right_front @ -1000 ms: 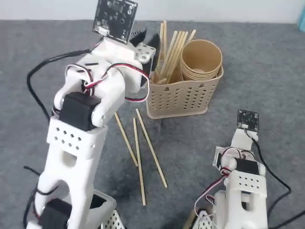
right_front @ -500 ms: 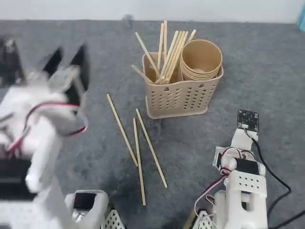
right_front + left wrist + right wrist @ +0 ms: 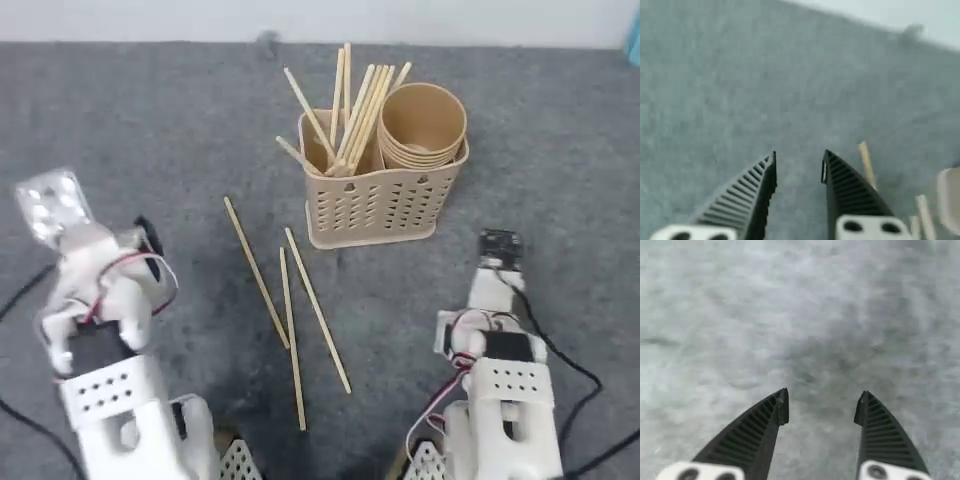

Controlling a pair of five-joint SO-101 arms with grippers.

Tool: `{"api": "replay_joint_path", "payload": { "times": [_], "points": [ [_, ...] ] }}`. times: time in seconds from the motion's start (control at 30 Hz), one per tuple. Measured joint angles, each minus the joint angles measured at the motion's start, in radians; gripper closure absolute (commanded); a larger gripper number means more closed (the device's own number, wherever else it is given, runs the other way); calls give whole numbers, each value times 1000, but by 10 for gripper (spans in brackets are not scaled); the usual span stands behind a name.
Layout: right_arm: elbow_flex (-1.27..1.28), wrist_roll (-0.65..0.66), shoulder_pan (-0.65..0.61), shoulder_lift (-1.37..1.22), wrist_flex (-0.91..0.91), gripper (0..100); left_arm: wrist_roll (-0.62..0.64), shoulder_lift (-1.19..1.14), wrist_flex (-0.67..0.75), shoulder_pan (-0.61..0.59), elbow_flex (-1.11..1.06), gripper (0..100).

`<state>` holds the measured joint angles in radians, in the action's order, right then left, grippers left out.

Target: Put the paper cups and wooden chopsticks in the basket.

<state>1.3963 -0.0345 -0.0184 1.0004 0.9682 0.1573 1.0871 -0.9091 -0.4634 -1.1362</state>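
A beige perforated basket (image 3: 380, 205) stands at the back centre of the grey carpet. Stacked paper cups (image 3: 425, 125) sit in its right side and several wooden chopsticks (image 3: 350, 100) lean in its left side. Three loose chopsticks (image 3: 290, 300) lie on the carpet in front of it. The left arm (image 3: 100, 320) is low at the front left, away from the basket. My left gripper (image 3: 799, 157) is open and holds nothing, with a chopstick end (image 3: 865, 160) just beyond one finger. My right gripper (image 3: 823, 395) is open over bare carpet, and its arm (image 3: 495, 350) is at the front right.
Grey carpet (image 3: 560, 200) covers the whole work surface. Cables trail from both arm bases at the front. A pale wall strip runs along the back edge.
The left arm has swung back from above the basket to the front left. Two more chopsticks now lean in the basket's left side. The right arm shifted slightly left.
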Motion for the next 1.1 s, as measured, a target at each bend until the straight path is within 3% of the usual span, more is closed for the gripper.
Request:
{"api": "replay_joint_path", "payload": {
  "times": [0.17,0.33,0.57,0.73,0.93,1.1],
  "points": [
    [-176,34,-144,0,135,772,0,0,164,0,-204,855],
    [-379,69,-318,0,226,772,2,-61,218,-2,-226,855],
    [-450,23,-589,-203,41,771,2,-293,267,-3,-157,855],
    [-551,-15,-646,-531,-190,771,2,-551,287,-5,-15,855],
    [-773,-18,-674,-939,-239,772,2,-649,287,-5,43,855],
    [-959,-21,-674,-1134,-241,772,2,-649,287,-5,43,855]
  ]
}}
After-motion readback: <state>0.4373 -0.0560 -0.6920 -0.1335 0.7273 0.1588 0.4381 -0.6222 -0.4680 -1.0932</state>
